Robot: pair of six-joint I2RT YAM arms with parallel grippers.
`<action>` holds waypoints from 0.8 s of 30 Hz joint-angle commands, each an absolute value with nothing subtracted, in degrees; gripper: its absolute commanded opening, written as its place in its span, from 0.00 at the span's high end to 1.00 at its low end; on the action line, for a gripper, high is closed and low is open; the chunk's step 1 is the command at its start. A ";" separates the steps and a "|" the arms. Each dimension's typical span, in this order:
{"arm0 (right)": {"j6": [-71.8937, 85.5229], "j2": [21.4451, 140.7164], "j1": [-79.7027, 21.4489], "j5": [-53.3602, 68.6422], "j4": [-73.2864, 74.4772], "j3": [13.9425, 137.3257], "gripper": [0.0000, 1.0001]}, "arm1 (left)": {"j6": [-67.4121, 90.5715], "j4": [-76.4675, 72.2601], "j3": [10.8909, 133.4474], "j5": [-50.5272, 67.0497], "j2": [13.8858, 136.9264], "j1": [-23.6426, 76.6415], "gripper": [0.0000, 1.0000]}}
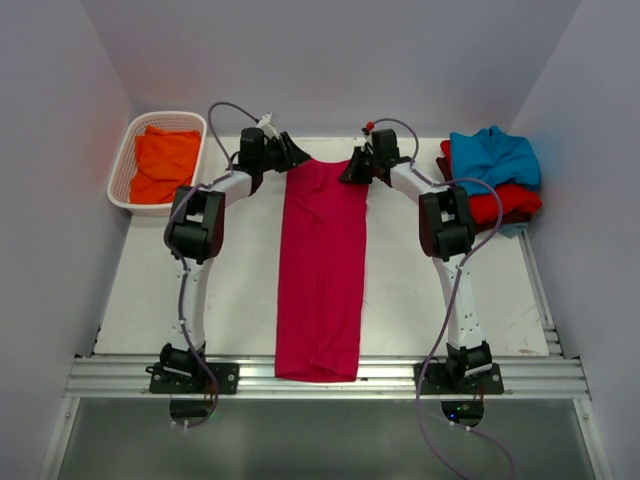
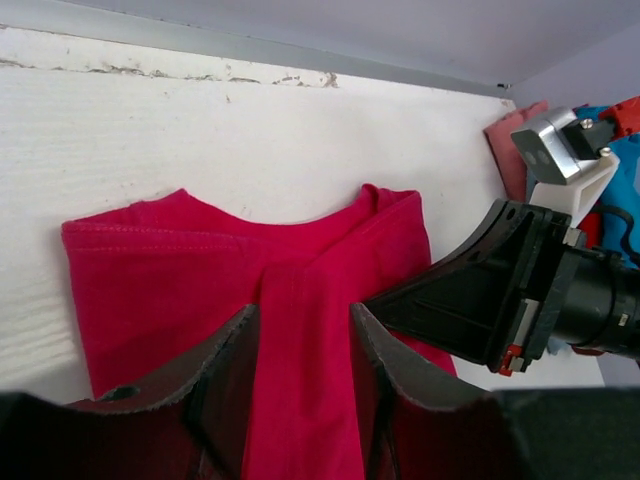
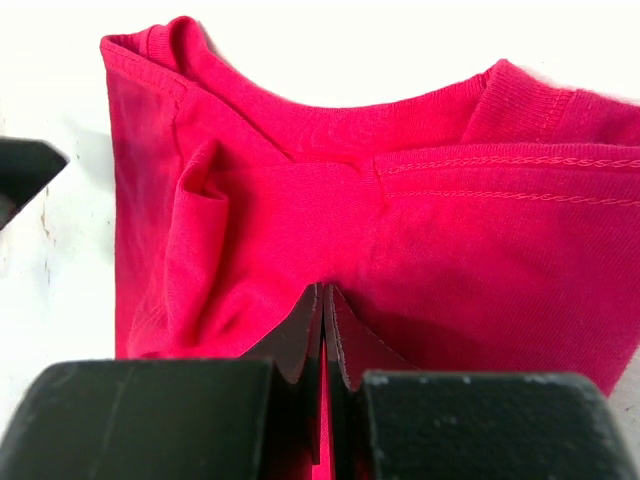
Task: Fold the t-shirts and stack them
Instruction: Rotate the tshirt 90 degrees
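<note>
A crimson-pink t-shirt lies folded into a long narrow strip down the middle of the table, collar at the far end. It shows in the left wrist view and the right wrist view. My left gripper is at the collar's left corner; its jaws stand open over the cloth, gripping nothing. My right gripper is at the collar's right corner, shut on a pinch of the shirt's cloth. An orange t-shirt lies in the basket. Teal-blue, red and maroon t-shirts are stacked at the far right.
A white lattice basket stands at the far left corner. The shirt stack takes up the far right corner. An aluminium rail runs along the near edge, under the shirt's hem. White walls close in on three sides.
</note>
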State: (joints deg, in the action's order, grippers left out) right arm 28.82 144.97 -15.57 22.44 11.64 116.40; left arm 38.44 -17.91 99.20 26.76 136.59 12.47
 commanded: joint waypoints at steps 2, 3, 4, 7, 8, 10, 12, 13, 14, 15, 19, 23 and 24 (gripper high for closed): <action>25.49 146.60 -14.50 17.93 21.01 115.05 1.00 | 34.37 -10.37 107.30 27.25 140.88 14.15 0.55; 25.49 146.60 -14.50 17.93 21.01 115.05 1.00 | 34.10 -10.37 107.58 27.42 141.24 14.32 0.55; 25.49 146.60 -14.50 18.02 21.01 115.05 1.00 | 33.75 -9.94 108.01 27.33 141.59 14.59 0.55; 25.49 146.60 -14.41 18.11 21.09 115.14 1.00 | 31.38 -5.90 111.61 26.11 143.52 15.73 0.55; 25.49 146.51 -14.50 18.11 21.09 115.05 1.00 | 30.85 -4.84 113.27 25.84 144.66 16.08 0.55; 25.31 146.43 -14.50 18.02 21.09 115.14 1.00 | 29.62 -1.15 114.78 24.17 145.54 16.35 0.56; 25.31 146.43 -14.50 18.19 21.09 115.14 1.00 | 28.75 2.00 115.66 22.60 146.07 16.61 0.57; 25.31 146.43 -14.50 18.19 21.01 115.14 1.00 | 28.39 2.63 115.93 21.98 146.07 16.61 0.58; 25.57 146.51 -14.50 18.28 21.01 115.14 1.00 | 27.78 3.16 115.75 21.45 145.73 16.70 0.59; 25.49 146.51 -14.50 18.28 21.01 115.05 1.00 | 27.43 4.47 115.93 20.14 145.64 16.70 0.59; 25.75 146.78 -14.50 18.54 20.74 115.14 1.00 | 25.58 6.85 116.37 17.32 144.76 17.14 0.64; 25.75 146.78 -14.41 18.54 20.83 114.87 1.00 | 24.44 9.75 117.42 14.43 145.02 17.67 0.72; 25.75 146.78 -14.41 18.46 20.74 114.96 1.00 | 24.26 10.36 117.42 13.72 145.02 17.75 0.71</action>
